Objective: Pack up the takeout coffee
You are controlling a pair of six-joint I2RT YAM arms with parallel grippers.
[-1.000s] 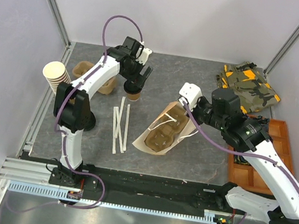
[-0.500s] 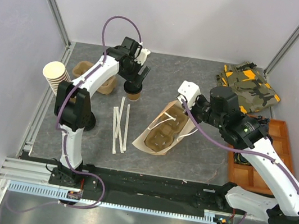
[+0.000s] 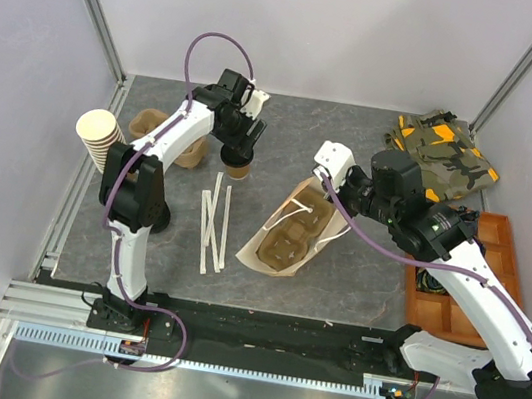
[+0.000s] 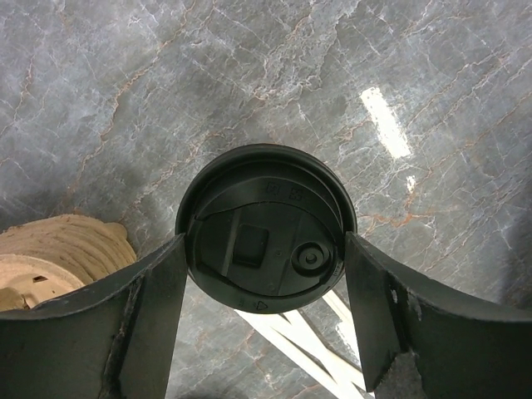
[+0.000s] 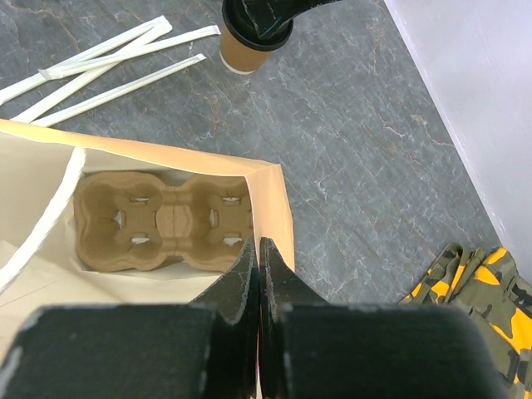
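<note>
The takeout coffee (image 3: 239, 162), a small brown cup with a black lid (image 4: 266, 229), stands on the table. It also shows at the top of the right wrist view (image 5: 243, 48). My left gripper (image 3: 242, 143) straddles it from above, with its fingers (image 4: 162, 291) against both sides of the lid. The paper bag (image 3: 293, 232) lies open on the table with a brown cup carrier (image 5: 162, 220) inside. My right gripper (image 5: 259, 249) is shut on the bag's far rim (image 5: 278, 212) and holds the mouth open.
White wrapped straws (image 3: 214, 222) lie between cup and bag. A stack of cups (image 3: 100, 133) and spare carriers (image 3: 160, 132) sit at the left. A camouflage cloth (image 3: 446, 147) and an orange tray (image 3: 475, 283) are at the right.
My right arm has barely moved. My left gripper has settled slightly around the cup, which has not moved.
</note>
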